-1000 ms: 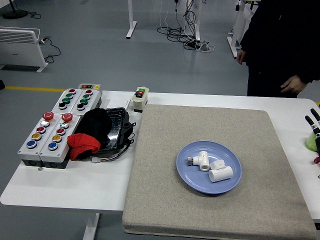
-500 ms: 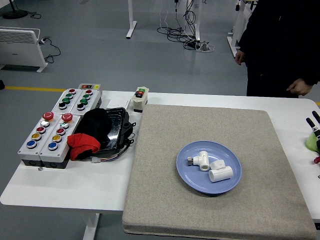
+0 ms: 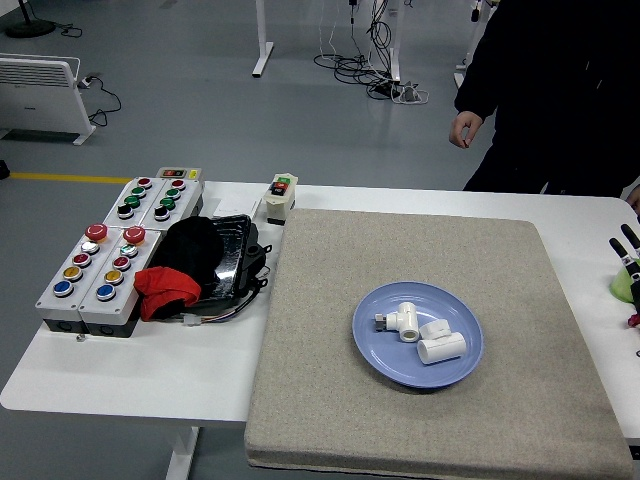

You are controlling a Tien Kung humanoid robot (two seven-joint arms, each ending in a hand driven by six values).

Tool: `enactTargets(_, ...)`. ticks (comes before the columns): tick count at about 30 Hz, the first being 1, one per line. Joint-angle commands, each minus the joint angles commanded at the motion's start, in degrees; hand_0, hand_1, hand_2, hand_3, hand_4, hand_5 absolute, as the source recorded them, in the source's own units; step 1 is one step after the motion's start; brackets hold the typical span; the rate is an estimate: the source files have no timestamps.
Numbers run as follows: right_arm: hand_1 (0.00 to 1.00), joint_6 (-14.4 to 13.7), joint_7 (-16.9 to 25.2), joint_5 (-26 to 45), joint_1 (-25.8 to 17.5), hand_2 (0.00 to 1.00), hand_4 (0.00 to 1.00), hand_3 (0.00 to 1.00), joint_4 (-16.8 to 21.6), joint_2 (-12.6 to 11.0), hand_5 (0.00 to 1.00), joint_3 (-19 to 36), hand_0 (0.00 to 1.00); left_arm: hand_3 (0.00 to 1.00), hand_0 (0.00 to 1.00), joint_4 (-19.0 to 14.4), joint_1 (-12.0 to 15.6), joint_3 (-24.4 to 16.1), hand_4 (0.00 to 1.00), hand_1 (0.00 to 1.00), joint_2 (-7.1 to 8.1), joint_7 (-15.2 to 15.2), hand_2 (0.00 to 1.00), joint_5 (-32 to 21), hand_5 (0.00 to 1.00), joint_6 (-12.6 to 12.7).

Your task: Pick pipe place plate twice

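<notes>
A blue plate point(image 3: 378, 352) lies on the grey mat point(image 3: 330, 400), near its middle. Three white pipe fittings rest in it: a tee piece point(image 3: 403, 320), a short elbow point(image 3: 436, 328) and a thicker tube point(image 3: 441, 348). Only a few black fingertips of my right hand point(image 3: 624, 246) show at the far right edge, stretched out and holding nothing, well away from the plate. My left arm is out of view.
Button boxes point(image 3: 98, 262) and a black tray point(image 3: 235, 262) with black and red cloth sit on the left. A small switch box point(image 3: 281, 197) stands behind the mat. A green object point(image 3: 626, 286) lies by my right hand. A person in dark clothes point(image 3: 560, 90) stands at the far right.
The person has shifted left along the far side, one hand now hanging further left and slightly lower. My right hand has stayed at the right edge. The plate and pipes have not moved.
</notes>
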Motion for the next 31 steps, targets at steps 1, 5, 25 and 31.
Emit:
enactTargets(1,0.821,0.1,-0.1,-0.1,0.0,0.894,0.577,0.858,0.0,0.0,0.651,0.0,0.898,0.585,0.621,0.0,0.0,0.0,0.270,0.583,0.00,0.0,0.514,0.0,0.998,0.0)
enactTargets(5,0.821,0.4,-0.5,-0.6,-0.2,0.894,0.577,0.858,-0.1,0.0,0.651,0.2,0.898,0.585,0.621,0.0,0.0,0.0,0.270,0.583,0.00,0.0,0.514,0.0,0.998,0.0)
enactTargets(25,0.873,2.4,-2.3,-2.2,-0.2,0.970,0.712,0.960,0.5,0.0,0.998,0.8,0.959,0.586,0.622,0.0,0.1,0.0,0.271,0.585,-0.15,0.0,0.514,-0.1,0.998,-0.1)
enactTargets(31,0.873,1.9,-2.2,-1.7,-0.4,0.970,0.712,0.960,0.6,0.0,0.998,0.8,0.959,0.586,0.622,0.0,0.2,-0.1,0.271,0.585,-0.14,0.0,0.514,0.1,0.998,0.0)
